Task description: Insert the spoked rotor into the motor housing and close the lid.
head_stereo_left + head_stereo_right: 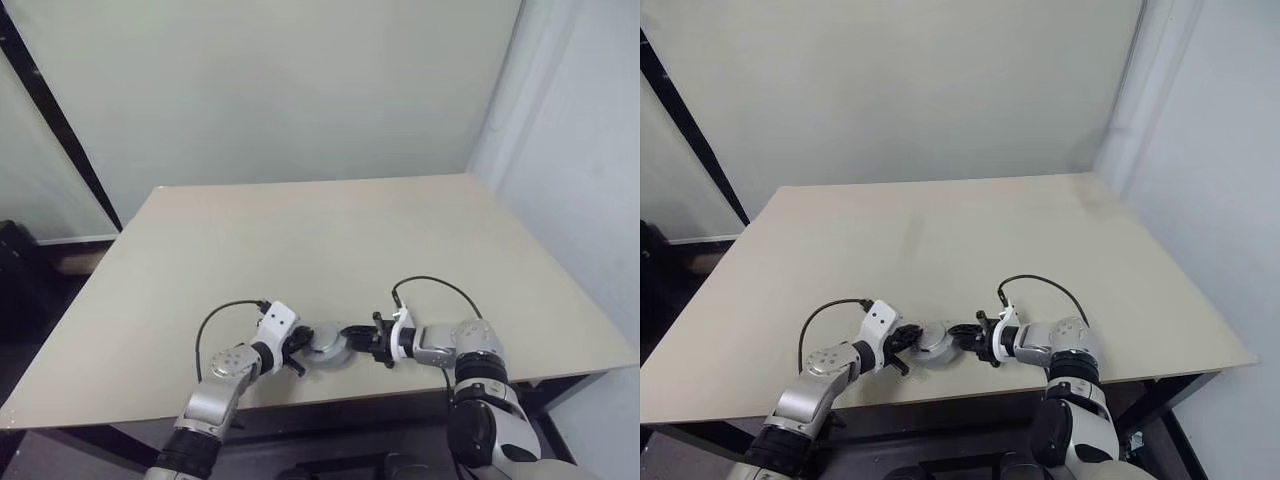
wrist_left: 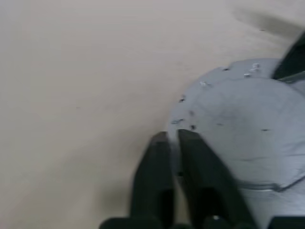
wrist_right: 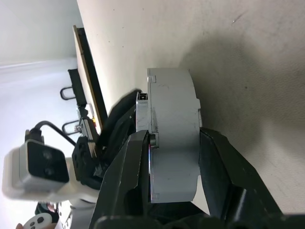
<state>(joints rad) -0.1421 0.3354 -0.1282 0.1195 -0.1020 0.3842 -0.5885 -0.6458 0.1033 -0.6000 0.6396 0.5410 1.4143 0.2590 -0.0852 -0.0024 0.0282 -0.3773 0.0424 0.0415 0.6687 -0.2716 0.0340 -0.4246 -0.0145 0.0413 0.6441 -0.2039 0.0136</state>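
Grey metal, round and flat, the lid (image 1: pixel 329 346) sits near the front edge of the beige table (image 1: pixel 330 230), between the two grippers. In the right wrist view the lid appears as a thick grey disc seen edge-on, with the right gripper (image 3: pixel 174 143) clenched across its thickness, one black finger on each face. A thin layer shows along one face of the disc under the finger; whether this is the housing cannot be told. The copper windings and the rotor cannot be made out. The left gripper (image 1: pixel 295 352) sits just beside the lid's opposite rim. In the left wrist view its fingers (image 2: pixel 155 167) stand close together with a narrow gap, gripping nothing, their tips at the rim of the disc; actual contact cannot be confirmed. The disc is cut off at that view's edge. No writing, label or brand mark is legible on the lid, the grippers or the table.
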